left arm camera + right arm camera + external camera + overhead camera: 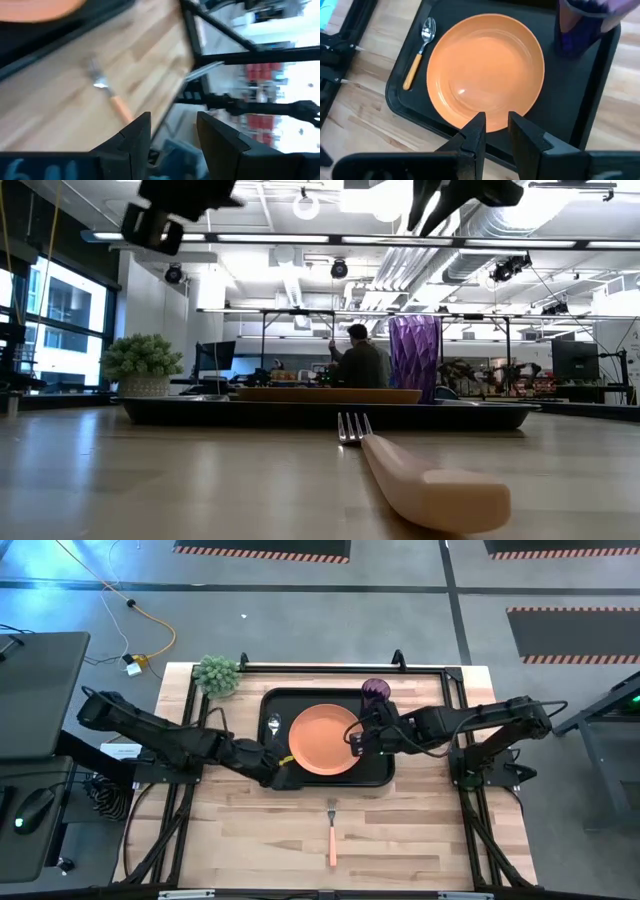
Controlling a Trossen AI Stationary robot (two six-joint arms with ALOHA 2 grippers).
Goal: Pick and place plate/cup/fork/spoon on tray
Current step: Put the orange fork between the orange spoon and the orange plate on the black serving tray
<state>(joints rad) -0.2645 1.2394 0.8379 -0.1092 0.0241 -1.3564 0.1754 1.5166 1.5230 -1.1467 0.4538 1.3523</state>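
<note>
The black tray [275, 700] holds the orange plate [323, 740], the purple cup [375, 690] upright at its far right corner, and the spoon [273, 729] lying flat left of the plate. The fork [332, 832] lies on the bare wood near the tray's front, tines toward the tray. My left gripper [283, 776] hangs open above the tray's near left corner; its wrist view shows the fork [111, 96] ahead. My right gripper [495, 131] hovers open above the plate's right rim [520, 112], with a narrow gap and nothing in it.
A small potted plant [218, 675] stands at the table's far left corner. A black frame rail [440, 668] runs along the far and side edges. Bare wood [250, 840] lies between the tray and the near edge. A person [358, 362] sits in the room beyond.
</note>
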